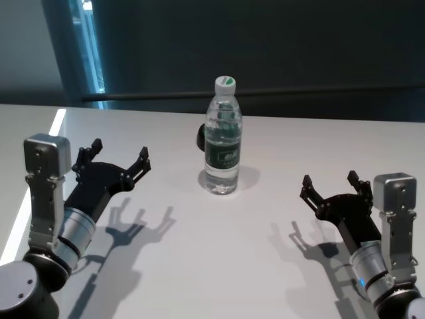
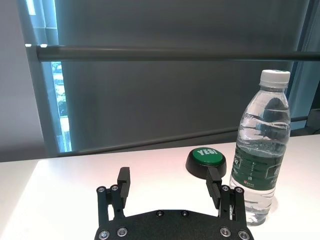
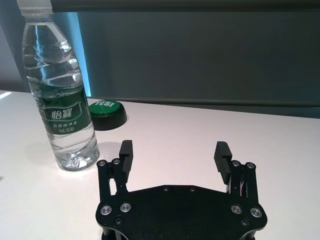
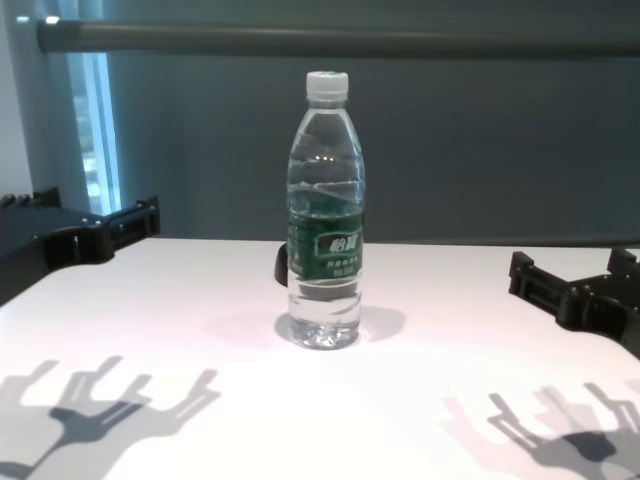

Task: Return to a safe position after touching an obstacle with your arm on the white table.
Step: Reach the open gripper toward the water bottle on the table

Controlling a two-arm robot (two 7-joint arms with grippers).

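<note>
Both end effectors, left (image 1: 119, 162) and right (image 1: 333, 187), hover spread open and empty above the white desk (image 1: 279, 146), flanking the upright water bottle (image 1: 222, 136).

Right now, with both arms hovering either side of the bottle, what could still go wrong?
1. The water bottle stands upright and tall on a narrow base; any sideways sweep by the left claw or right claw, both open, could likely tip it.
2. A green button sits just behind the bottle, mostly hidden from the head view; a toppled bottle might strike it.
3. Both claws hover well above the white table, but sinking too low while retreating might scrape it.
</note>
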